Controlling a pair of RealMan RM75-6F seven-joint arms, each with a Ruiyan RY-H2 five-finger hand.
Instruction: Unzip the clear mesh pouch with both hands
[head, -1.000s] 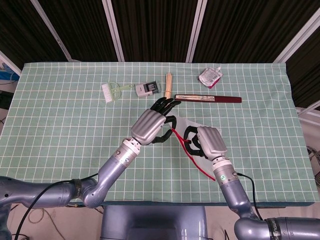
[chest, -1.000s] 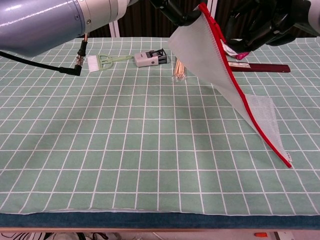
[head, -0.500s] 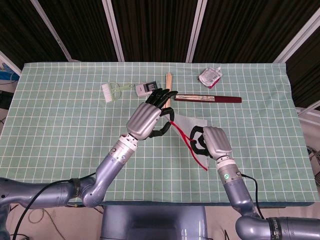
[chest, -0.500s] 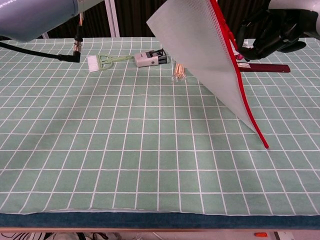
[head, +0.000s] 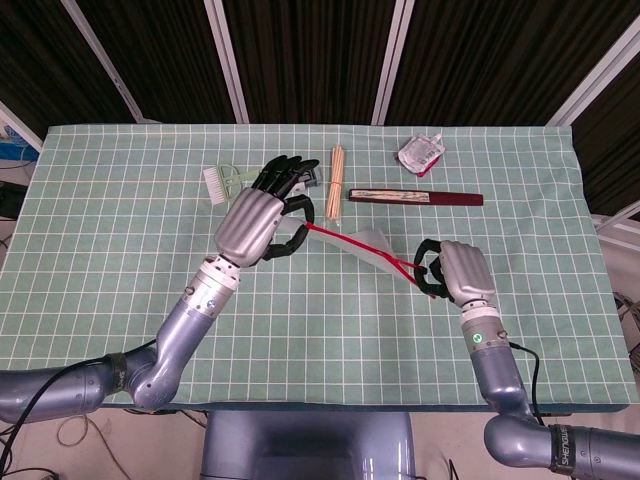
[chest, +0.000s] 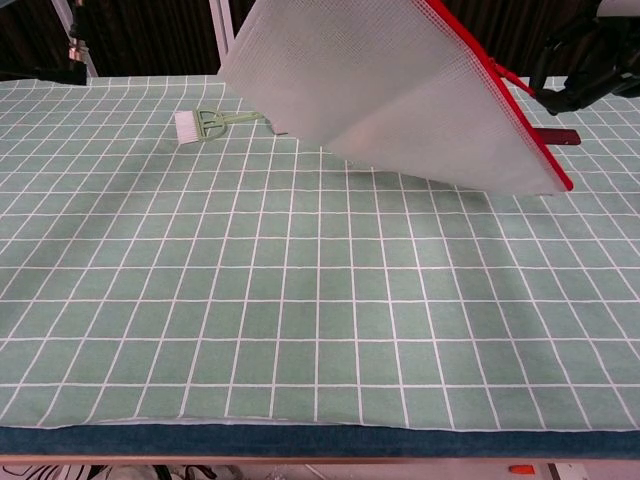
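We see a worktop (head: 110, 230) covered by a pale green cloth with a white grid, its near edge trimmed in dark blue. Behind it hangs a dark, ribbed curtain (head: 300, 60) crossed by slanted white poles (head: 226, 60). The light falls evenly, without hard shadows.

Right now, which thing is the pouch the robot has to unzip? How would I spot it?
Look at the middle of the green checked table, in the air between the left hand and the right hand. The pouch is stretched between them, off the cloth. It is the only see-through white mesh thing with a bright red edge; the long dark red case behind it lies flat.
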